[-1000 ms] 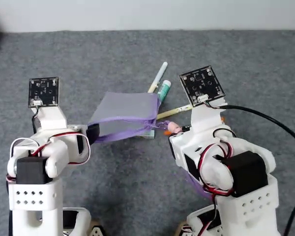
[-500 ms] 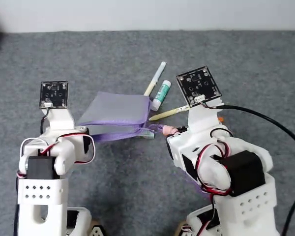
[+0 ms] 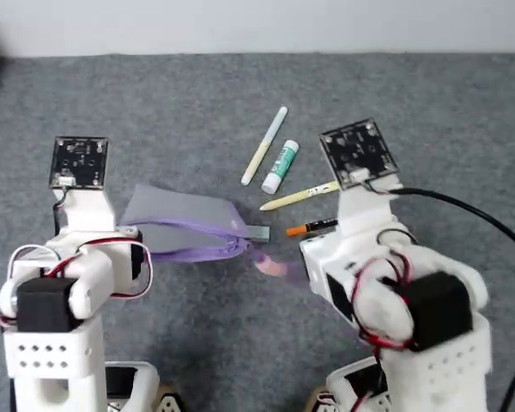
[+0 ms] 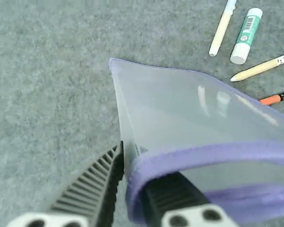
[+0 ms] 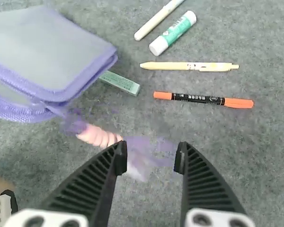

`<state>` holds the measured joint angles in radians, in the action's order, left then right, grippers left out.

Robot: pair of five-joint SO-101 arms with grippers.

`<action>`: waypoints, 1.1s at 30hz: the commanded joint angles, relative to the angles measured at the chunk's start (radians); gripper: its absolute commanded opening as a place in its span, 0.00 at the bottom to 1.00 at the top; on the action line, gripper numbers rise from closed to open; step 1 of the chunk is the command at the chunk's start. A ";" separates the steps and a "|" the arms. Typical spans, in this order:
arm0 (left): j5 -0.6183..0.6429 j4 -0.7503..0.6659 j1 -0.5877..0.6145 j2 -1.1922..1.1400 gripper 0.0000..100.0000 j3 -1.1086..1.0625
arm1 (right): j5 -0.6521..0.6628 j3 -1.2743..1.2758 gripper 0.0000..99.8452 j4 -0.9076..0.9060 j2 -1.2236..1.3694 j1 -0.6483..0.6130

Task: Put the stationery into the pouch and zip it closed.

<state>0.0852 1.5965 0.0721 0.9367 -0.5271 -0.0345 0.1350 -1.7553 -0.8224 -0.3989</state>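
The left gripper is closed on the pouch at its purple edge; I think it should hold firmly, the mouth toward the right gripper, which is partly open, with the orange marker ahead of it to take first

High cam: fixed, above and behind both arm bases, tilted down over the grey mat, with the pouch mid-frame at moderate distance.
Left wrist cam: sits behind the left gripper, very close to the pouch, facing across it toward the glue stick beyond.
Right wrist cam: above the right gripper, looking down just beside the pouch, less close.
All three share the pouch, glue stick and orange marker.
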 commanded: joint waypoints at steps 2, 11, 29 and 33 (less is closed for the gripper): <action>0.051 0.063 0.012 0.011 0.01 0.105 | -0.002 -0.006 0.17 -0.039 -0.048 0.012; 0.083 0.069 0.193 0.003 0.01 0.108 | -0.002 -0.005 0.17 -0.016 0.015 0.012; 0.032 0.112 0.288 0.006 0.01 0.051 | 0.173 -0.011 0.17 0.272 0.613 -0.033; 0.032 0.112 0.290 0.011 0.01 0.033 | 0.276 -0.011 0.17 0.360 0.696 -0.091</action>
<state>0.1297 1.7054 0.3575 0.9383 -0.4979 0.1665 0.1350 -1.4515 -0.1580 -0.4496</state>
